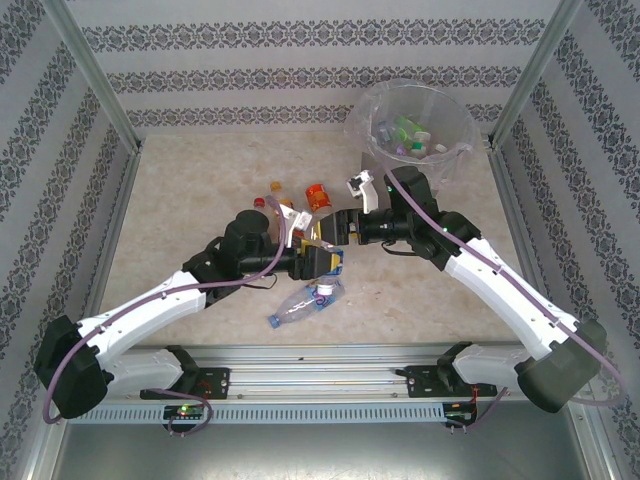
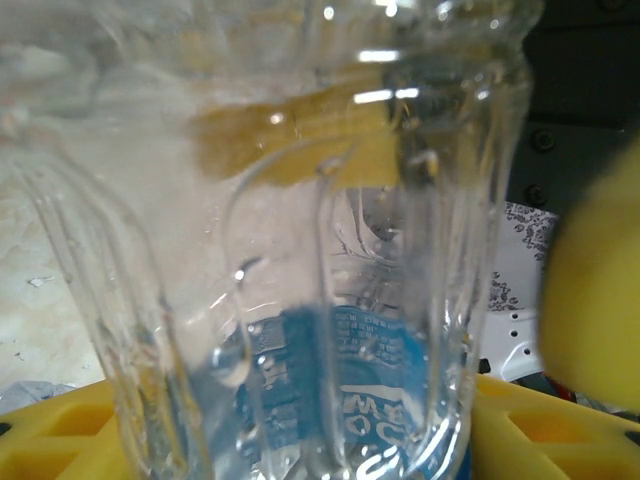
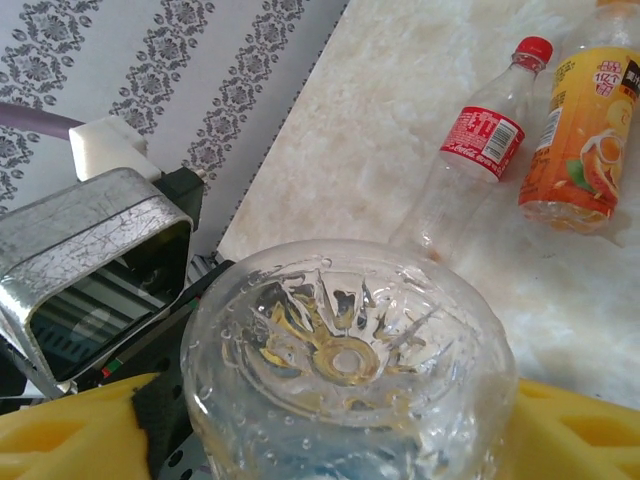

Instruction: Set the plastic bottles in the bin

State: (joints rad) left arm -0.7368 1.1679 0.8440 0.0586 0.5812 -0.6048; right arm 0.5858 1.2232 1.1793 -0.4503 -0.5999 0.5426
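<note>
Clear ribbed plastic sits between the yellow fingers of the left gripper [image 1: 322, 258]: a blue-labelled bottle [image 2: 330, 250], held off the marble-look table [image 1: 200, 200] at the middle of the workspace, and the claw looks clamped around its body. On the table just beyond lie a red-labelled cola bottle [image 3: 480, 140] and an orange juice bottle [image 3: 585, 130], side by side, and another blue-labelled one [image 1: 305, 303] lies on its side nearer the arm bases. Directly right of the left claw, the right gripper [image 1: 348, 228] faces it. From its wrist the bottle's moulded base points at the camera with a yellow finger on either side, so it appears to be closing on the same bottle. This reads as a mid-air handover, sensible because the bin [image 1: 450, 160] stands at the far right, close behind the right arm and awkward for the left. Several bottles [image 1: 410, 135] already lie inside its clear liner, while those on the table wait their turn.
</note>
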